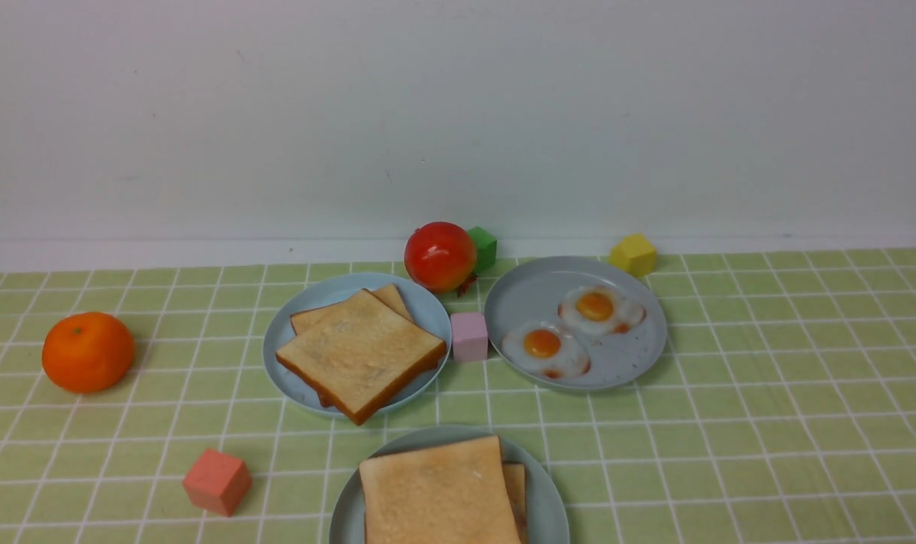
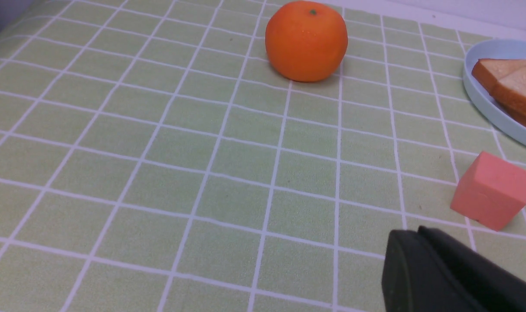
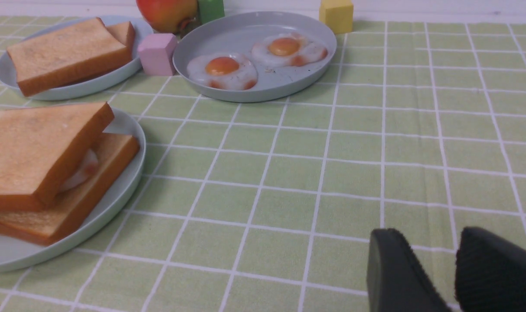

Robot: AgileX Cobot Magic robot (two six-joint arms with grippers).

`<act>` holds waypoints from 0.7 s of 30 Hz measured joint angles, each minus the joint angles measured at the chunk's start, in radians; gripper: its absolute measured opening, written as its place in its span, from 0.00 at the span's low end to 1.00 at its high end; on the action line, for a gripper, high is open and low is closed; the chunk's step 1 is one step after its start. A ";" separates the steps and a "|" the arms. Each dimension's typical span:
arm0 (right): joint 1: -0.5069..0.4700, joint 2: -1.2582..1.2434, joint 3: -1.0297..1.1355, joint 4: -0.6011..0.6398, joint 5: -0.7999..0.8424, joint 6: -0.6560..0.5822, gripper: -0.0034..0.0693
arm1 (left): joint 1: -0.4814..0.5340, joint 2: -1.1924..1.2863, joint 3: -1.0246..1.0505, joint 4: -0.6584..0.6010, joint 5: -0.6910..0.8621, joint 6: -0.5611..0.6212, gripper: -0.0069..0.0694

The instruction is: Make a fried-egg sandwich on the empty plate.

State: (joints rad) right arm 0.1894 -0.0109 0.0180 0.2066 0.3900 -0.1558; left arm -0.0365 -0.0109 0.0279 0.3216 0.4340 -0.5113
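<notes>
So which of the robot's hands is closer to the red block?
The left gripper. It hovers near the red block, without touching it. The right gripper is farther off; its wrist view shows the sandwich plate but not the block.

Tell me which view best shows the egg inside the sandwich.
The right wrist view: the egg shows between the two bread slices from the side. The front view gives mostly the top slice, with little of the filling visible. The left wrist view lacks this sandwich.
</notes>
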 joint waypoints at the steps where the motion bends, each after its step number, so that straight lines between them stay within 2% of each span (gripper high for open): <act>1: 0.000 0.000 0.000 0.000 0.000 0.000 0.38 | 0.000 0.000 0.000 0.000 0.000 0.000 0.12; 21: 0.000 0.000 0.000 0.000 0.000 -0.002 0.38 | 0.000 0.000 0.000 -0.001 0.000 0.000 0.14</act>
State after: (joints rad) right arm 0.1894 -0.0109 0.0180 0.2066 0.3900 -0.1577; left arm -0.0365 -0.0109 0.0279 0.3208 0.4340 -0.5113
